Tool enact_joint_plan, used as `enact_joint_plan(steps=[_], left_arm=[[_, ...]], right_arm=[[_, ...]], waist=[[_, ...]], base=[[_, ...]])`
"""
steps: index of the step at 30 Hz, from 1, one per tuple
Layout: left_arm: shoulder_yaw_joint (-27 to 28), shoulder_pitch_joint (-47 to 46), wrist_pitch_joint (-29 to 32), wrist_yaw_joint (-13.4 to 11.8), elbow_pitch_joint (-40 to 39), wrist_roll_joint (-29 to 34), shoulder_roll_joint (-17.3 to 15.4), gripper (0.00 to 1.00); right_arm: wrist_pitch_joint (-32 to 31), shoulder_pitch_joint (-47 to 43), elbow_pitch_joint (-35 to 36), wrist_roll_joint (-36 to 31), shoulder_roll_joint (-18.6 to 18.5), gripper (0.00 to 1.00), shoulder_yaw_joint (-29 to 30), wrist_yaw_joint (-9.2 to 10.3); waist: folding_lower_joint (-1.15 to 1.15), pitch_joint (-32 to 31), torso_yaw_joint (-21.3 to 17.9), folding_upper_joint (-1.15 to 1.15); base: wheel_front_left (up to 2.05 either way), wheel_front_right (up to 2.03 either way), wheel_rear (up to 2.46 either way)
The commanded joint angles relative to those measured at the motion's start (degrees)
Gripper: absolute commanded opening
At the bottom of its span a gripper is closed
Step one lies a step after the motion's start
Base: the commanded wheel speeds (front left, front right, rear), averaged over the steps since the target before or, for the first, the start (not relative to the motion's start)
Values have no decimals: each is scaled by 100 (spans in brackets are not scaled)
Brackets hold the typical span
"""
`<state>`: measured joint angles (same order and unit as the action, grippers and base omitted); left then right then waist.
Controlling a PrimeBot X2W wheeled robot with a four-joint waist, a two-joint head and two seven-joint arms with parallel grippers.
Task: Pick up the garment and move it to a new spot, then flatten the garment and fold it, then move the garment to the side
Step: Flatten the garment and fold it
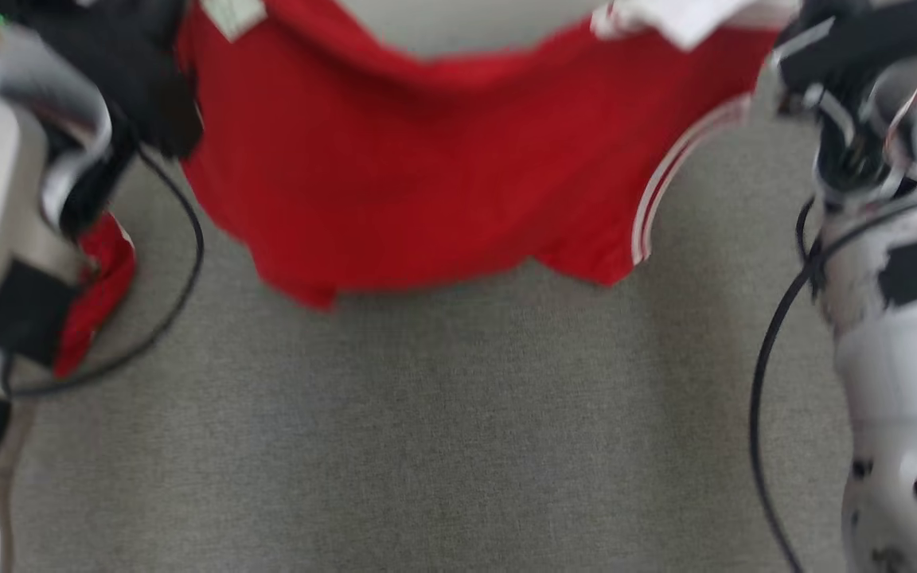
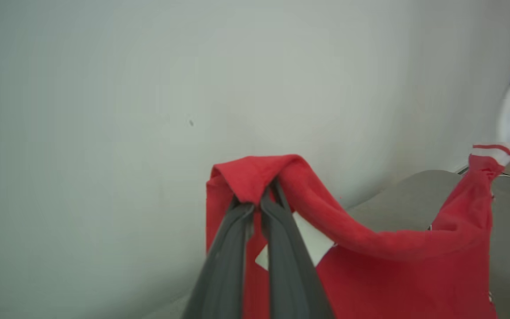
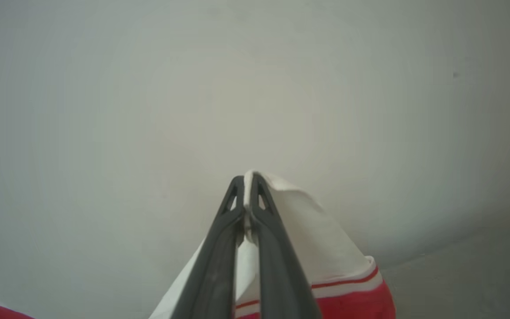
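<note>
Red garment (image 1: 427, 183) with white trim, stretched in the air from 11 to 1 o'clock in the head view, above a grey surface (image 1: 427, 446). At 11, left gripper (image 2: 258, 204) clamped on a red fold; at 1, right gripper (image 3: 247, 184) pinched on white trim

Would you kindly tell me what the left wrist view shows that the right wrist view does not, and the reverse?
Left wrist view: the left gripper shut on a folded edge of the red fabric garment, a white sewn-in label beside its fingers, and the top edge sagging away to the far corner.
Right wrist view: the right gripper shut on the garment's white panel with red stripes.
Both: closed dark fingers pinching cloth before a pale bare wall.
</note>
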<state>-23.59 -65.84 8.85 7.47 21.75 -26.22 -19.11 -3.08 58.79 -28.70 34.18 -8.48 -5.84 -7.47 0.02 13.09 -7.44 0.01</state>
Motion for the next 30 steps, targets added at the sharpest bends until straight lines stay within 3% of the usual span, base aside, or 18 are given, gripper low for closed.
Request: enact_joint_plan(steps=[1,7,16,27,30], left_arm=[[-209,-608,59,-9,271,-69,-37,0],[-938,-2560,13,-8,1218,-218,111,0],[-1103,-4637,-333,-7,2823,-699,661,0],[-1613,-5836,-953,-7,3826,-721,1072,0],[-1519,-6123,-1088,-7,4068,-954,1204,0]], right_arm=[[-1,583,-318,75,-21,0,98,-6],[225,2383,-1360,-40,-204,0,292,-6],[590,4310,-2626,-577,-632,0,318,-6],[1177,5473,-3484,-1008,-679,0,116,-6],[1316,5784,-3701,-1007,-665,0,157,-6]], waist=[[-2,795,-208,-1],[-2,1212,-240,-1],[-2,1549,-315,-1],[-2,2025,-323,-1],[-2,2116,-324,-1]], base=[[0,0,0],[0,0,0],[0,0,0],[0,0,0],[0,0,0]])
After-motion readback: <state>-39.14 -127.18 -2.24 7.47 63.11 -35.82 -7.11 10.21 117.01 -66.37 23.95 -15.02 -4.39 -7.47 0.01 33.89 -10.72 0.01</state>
